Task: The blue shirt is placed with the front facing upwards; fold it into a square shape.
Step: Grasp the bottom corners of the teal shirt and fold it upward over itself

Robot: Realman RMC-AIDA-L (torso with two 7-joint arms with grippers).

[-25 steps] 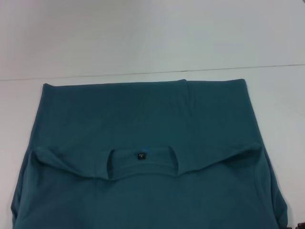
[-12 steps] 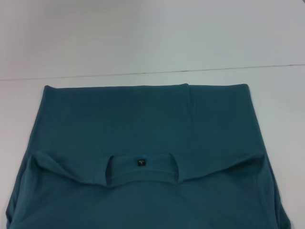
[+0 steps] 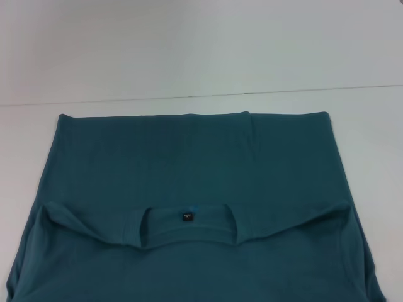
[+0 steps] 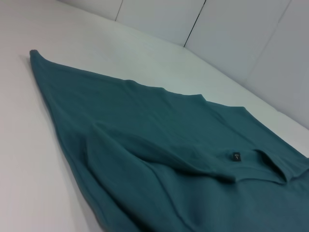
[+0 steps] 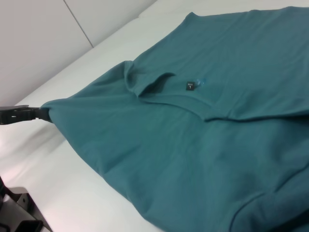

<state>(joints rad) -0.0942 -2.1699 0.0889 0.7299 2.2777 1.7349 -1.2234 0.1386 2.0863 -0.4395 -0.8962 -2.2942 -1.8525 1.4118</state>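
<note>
We see the blue shirt (image 3: 189,157) folded flat on the white table (image 3: 378,126), with bare room beyond its far edge. The right gripper (image 5: 44,114) pinches a shirt corner (the left gripper is closed on the shirt too).

The blue shirt (image 3: 189,157) lies spread on the table (image 3: 189,50); one corner of it sits pinched at the tip of the right gripper (image 5: 46,112), and the rest of the cloth fans out away from that gripper across the tabletop; the collar (image 3: 189,236) lies farther in from the gripper, at the shirt's middle; the tag (image 3: 186,216) sits inside the collar; a layered edge runs out from the collar to both sides; bare table lies beyond the shirt's far edge, and the wall (image 5: 38,38) stands behind it
</note>
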